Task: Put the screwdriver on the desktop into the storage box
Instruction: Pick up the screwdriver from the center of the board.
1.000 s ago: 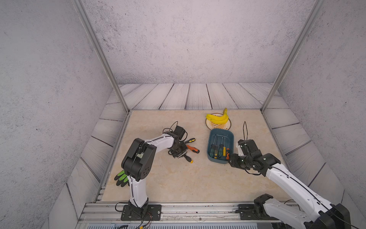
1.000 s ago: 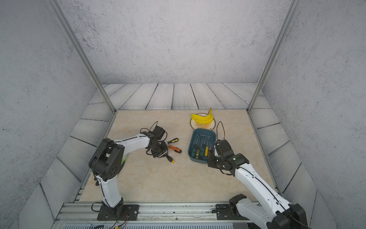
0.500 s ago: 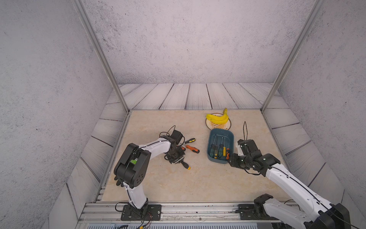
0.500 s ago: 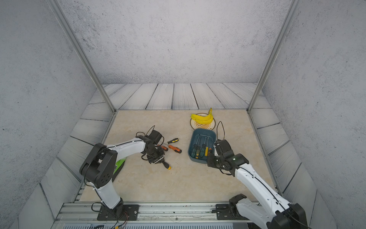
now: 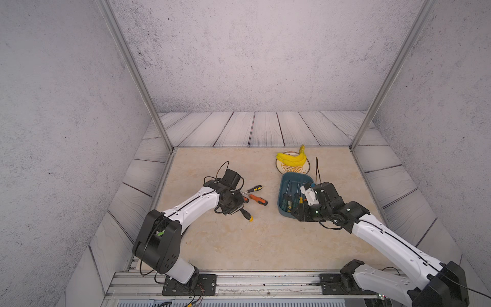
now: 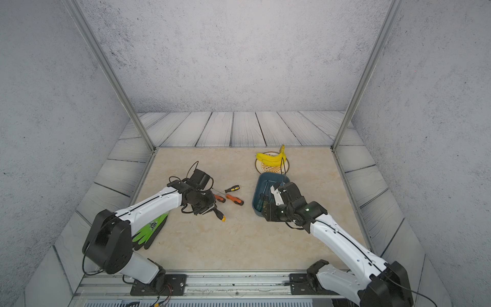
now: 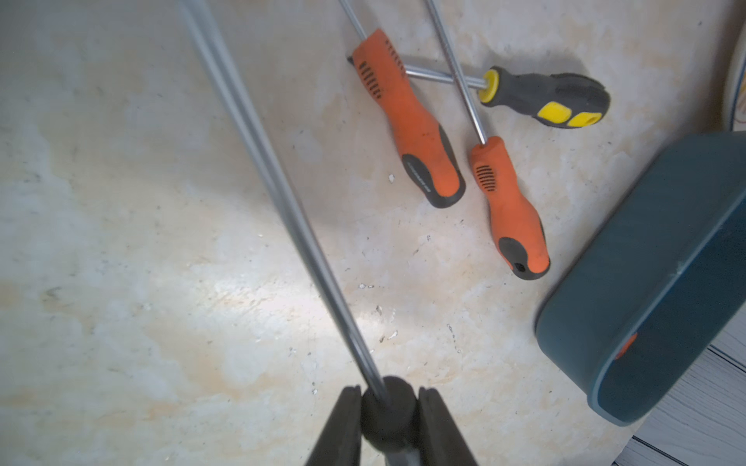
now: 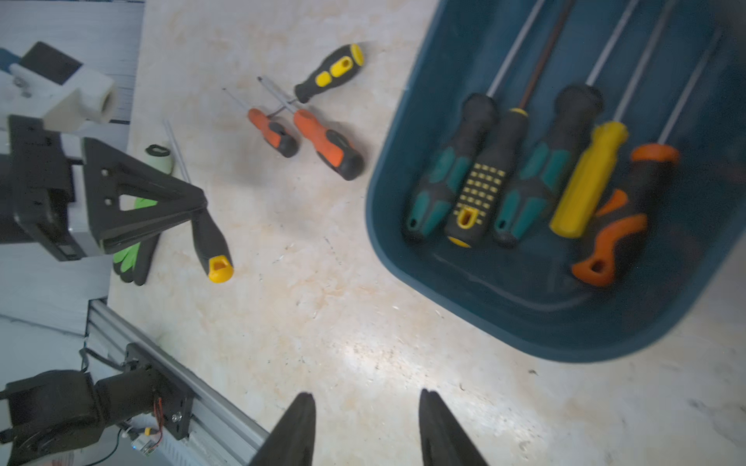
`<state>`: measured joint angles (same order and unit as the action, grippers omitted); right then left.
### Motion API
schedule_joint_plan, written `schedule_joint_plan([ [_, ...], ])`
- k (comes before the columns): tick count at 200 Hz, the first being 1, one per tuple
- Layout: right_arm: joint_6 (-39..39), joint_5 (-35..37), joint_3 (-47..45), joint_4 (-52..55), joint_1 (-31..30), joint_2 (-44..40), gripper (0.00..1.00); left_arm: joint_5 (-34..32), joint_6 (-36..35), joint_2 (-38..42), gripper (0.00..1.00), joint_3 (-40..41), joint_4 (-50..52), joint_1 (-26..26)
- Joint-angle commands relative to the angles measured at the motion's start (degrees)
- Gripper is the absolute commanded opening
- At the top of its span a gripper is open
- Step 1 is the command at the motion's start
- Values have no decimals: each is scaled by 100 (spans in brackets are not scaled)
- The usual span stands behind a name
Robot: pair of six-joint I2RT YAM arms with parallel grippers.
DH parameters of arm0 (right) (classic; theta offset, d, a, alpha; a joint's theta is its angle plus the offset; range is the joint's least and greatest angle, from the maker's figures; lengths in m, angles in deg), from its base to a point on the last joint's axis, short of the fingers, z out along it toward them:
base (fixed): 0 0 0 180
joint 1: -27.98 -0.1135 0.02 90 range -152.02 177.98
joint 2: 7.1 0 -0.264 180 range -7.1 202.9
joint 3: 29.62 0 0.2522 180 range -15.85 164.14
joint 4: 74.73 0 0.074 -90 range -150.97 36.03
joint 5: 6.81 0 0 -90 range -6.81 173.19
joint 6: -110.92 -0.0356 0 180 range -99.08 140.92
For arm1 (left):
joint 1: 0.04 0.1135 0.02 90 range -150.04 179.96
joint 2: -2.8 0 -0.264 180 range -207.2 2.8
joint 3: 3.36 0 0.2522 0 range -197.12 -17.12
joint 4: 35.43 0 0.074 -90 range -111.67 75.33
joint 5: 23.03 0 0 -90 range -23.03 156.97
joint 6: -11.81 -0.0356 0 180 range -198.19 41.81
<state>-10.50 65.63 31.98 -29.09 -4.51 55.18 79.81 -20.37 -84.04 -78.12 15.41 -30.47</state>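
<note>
My left gripper is shut on the black handle of a screwdriver with a yellow butt; its steel shaft slants away over the desktop. Three more screwdrivers lie crossed just beyond it: two orange ones and a black-yellow one. The teal storage box stands to the right with several screwdrivers side by side inside. My right gripper is open and empty, well above the desktop by the box's near corner.
A round plate with yellow bananas sits right behind the box. A green and black glove lies under my left arm near the table's left edge. A metal rail runs along the front.
My left arm's elbow has swung toward the front left, and its gripper has lifted the held screwdriver higher. My right arm stays by the box.
</note>
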Motion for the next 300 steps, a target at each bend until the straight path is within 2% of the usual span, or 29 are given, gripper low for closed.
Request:
schedule_joint_plan([
  [1, 171, -442, 295, -320, -252, 213, 47, -176, -212, 339, 0, -139, 135, -106],
  [50, 197, -976, 812, -630, -744, 851, 48, -274, -402, 897, 0, -231, -172, -511],
  [94, 10, -1313, 1027, -948, -910, 1266, 49, -273, -454, 1055, 0, -361, -295, -914],
  [194, -148, -1408, 1292, -1173, -1225, 1840, 48, -81, -430, 1148, 0, -407, -707, -1287],
  [213, -164, -1377, 1301, -1183, -1223, 1884, 44, -71, -429, 1161, 0, -401, -721, -1316],
  [240, -176, -1314, 1329, -1168, -1224, 1899, 27, -100, -443, 1170, 0, -396, -724, -1333],
  [273, -146, -1153, 1350, -1017, -1225, 1889, 15, -174, -448, 1170, 0, -424, -702, -1333],
  [283, -143, -1149, 1339, -1008, -1224, 1886, 14, -179, -453, 1184, 8, -435, -686, -1329],
  [300, -163, -1053, 1325, -969, -1218, 1858, 12, -258, -468, 1218, 30, -457, -652, -1327],
])
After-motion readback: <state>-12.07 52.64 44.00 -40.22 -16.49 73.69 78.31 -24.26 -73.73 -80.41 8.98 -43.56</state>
